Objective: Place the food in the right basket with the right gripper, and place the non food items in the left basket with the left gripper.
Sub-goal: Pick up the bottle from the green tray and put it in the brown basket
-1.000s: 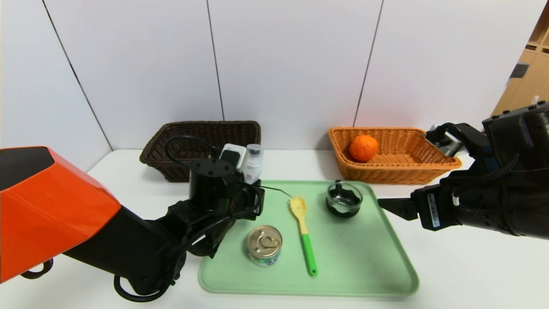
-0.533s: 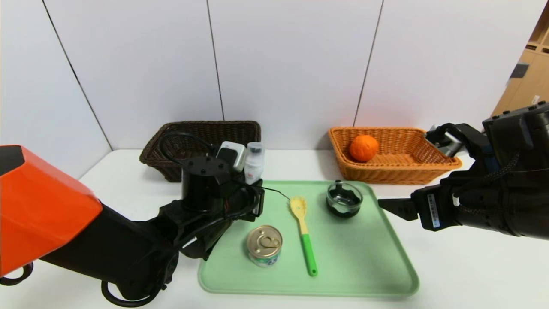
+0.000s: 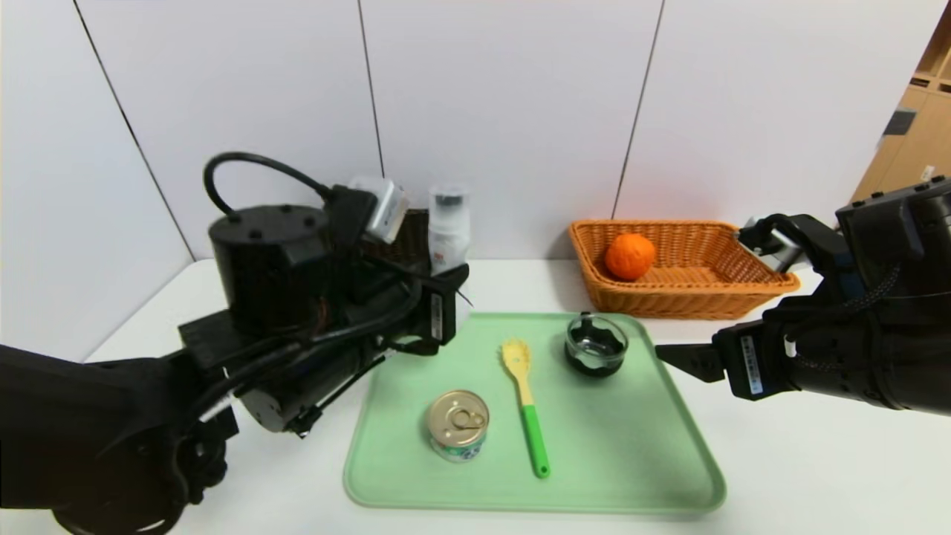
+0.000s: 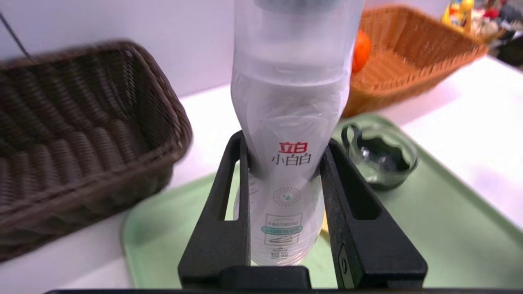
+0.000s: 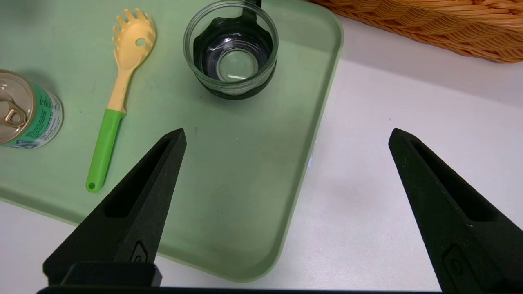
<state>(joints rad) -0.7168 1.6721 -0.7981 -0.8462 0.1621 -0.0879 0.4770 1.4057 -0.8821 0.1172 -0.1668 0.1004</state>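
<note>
On the white worktop (image 3: 780, 475) lies a pale green tray (image 3: 631, 446). Nearest on it, toward its front left corner, the tin can (image 3: 458, 425) stands upright, gold pull-ring lid up. Just beside the can, apart from it, the yellow pasta spoon (image 3: 524, 401) lies flat, green handle toward the tray's front edge, prongs toward the back. Near the tray's back right corner sits the dark glass dish (image 3: 596, 344).

The right hand (image 5: 286, 139) hangs above the tray's right edge, its 2 fingers spread wide and holding nothing; in the right wrist view the tray's edge and bare worktop show between them.

The left hand (image 4: 286, 155) is above the tray's back left corner, level, its fingers closed narrow on the lower body of the slim white bottle (image 4: 292, 122). The bottle is upright, clear cap up, and lifted clear of the tray; the tray surface shows beneath its base in the left wrist view.

At the back of the worktop, against the wall, the dark brown basket (image 4: 81, 134) stands behind the tray's left corner. The orange-tan basket (image 3: 743, 279) stands behind the right corner, with the orange fruit (image 3: 629, 256) inside, toward its left end.
</note>
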